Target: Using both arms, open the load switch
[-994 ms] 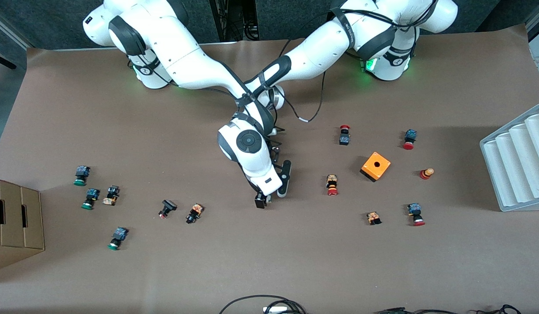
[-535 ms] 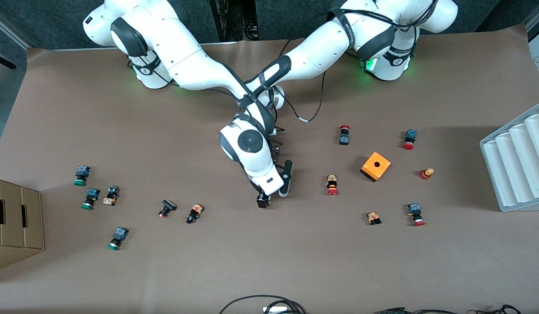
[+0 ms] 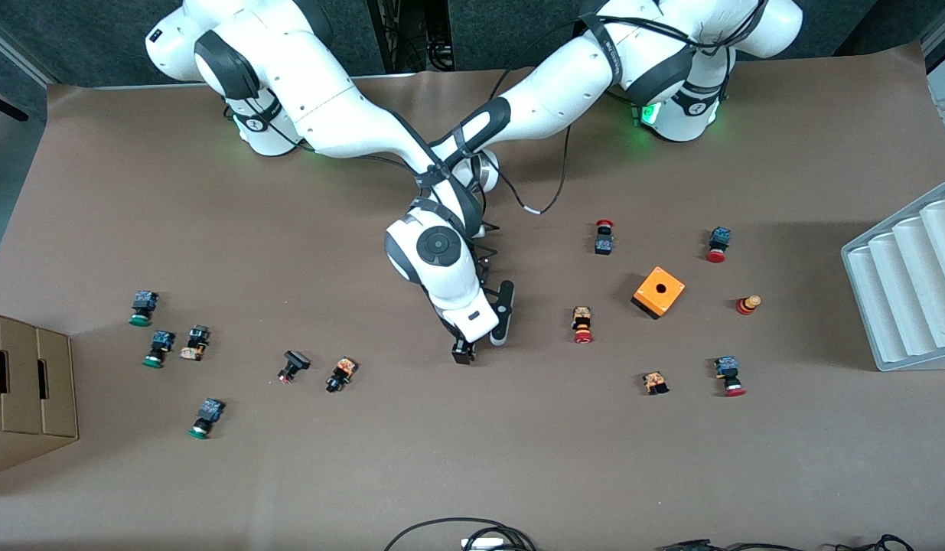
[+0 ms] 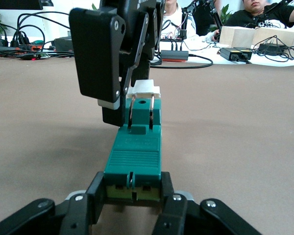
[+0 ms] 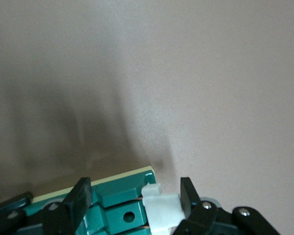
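The load switch (image 4: 133, 159) is a narrow green plastic block with a ribbed top face and a white sliding piece (image 4: 143, 88) at one end. It is held above the brown paper-covered desk (image 3: 472, 459), over its middle part, between the two arms.

The left gripper (image 4: 132, 203) pinches one end of the block: its black fingers (image 4: 95, 196) press flat against both green sides, pressed together as far as the block allows. In the front view this gripper is hidden under the right arm's white wrist.

The right gripper (image 5: 132, 196) is at the other end of the switch, over the middle of the desk. Its two black fingers (image 5: 81, 193) stand on each side of the green body, and the white piece (image 5: 159, 208) lies just beside one finger. The jaws are partly spread; I cannot tell if they already touch the switch. In the left wrist view this same gripper (image 4: 118, 63) shows as a flat black pad with a pale tip, just beside the white piece.

Both arms are white and smooth, with black joint bands and thin black cables.

On the desk lie many small push buttons with red or green round caps. An orange cube (image 3: 659, 291) with a round hole stands toward the left arm's end. At that edge of the desk there is also a white ribbed tray (image 3: 908, 283). A cardboard box (image 3: 24, 386) stands at the edge of the right arm's end.
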Motion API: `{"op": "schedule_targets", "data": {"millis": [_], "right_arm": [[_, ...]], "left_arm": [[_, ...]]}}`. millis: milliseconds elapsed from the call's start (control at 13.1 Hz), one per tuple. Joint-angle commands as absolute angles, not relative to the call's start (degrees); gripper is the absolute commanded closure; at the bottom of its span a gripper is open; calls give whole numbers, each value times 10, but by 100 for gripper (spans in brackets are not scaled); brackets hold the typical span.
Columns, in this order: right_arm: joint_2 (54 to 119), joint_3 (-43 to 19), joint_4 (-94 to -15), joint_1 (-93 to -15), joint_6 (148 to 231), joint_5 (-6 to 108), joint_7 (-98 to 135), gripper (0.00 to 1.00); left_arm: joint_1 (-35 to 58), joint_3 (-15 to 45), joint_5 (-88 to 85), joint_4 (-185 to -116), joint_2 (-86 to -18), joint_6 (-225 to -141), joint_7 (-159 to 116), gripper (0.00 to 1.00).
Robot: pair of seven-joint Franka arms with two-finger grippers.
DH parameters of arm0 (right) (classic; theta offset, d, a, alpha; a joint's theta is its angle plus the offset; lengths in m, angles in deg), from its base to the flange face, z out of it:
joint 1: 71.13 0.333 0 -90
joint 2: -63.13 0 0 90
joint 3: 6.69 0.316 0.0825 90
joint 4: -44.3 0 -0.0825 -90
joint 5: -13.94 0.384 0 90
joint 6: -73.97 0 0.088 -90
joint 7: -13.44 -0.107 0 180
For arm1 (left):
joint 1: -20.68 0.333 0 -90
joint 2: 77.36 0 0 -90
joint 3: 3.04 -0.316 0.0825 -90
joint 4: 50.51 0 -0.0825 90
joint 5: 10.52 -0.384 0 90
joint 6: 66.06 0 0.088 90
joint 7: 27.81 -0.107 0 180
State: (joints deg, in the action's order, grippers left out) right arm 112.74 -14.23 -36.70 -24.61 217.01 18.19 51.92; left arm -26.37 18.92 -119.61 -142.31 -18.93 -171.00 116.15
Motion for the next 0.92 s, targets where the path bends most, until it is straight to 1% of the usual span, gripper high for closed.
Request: {"op": "schedule_targets", "data": {"millis": [0,841], "right_arm": [[1135,-151,-357,-239,2178,197,527,19],[1130,-157,-358,-244,2177,192,555,19]], "left_arm": [[-270,185,-1192,-1420,-177,-1699,1177,72],[-270,185,-1192,-1420,-178,-1699,1177,72]]}}
